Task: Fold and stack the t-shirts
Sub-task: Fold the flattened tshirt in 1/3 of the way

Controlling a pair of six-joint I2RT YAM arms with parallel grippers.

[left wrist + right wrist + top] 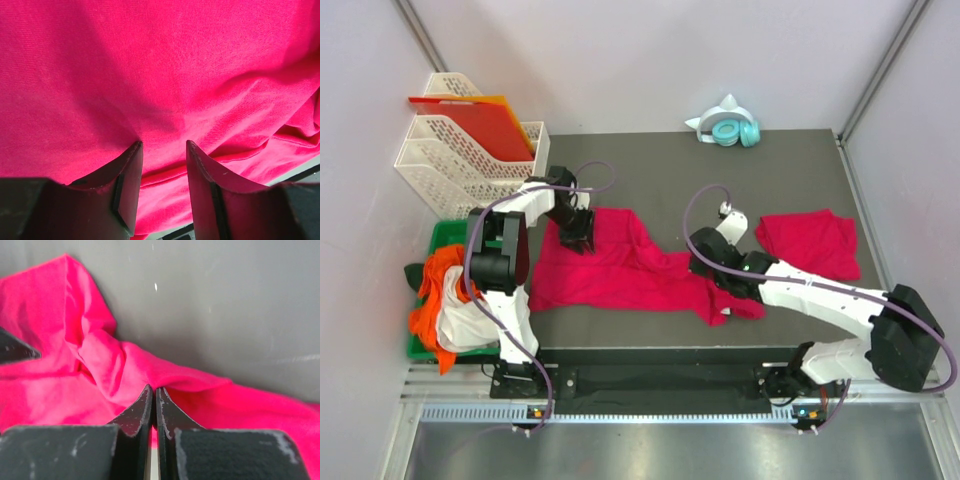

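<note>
imo with the right gripper (153,389) pinched shut on the shirt (620,272) and the left gripper (164,145) fingers apart on it, clamp left before lifting evenly.

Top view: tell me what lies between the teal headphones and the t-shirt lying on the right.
Nothing but bare dark table lies between the headphones and the right-hand t-shirt. The top view shows that stretch plainly.
</note>
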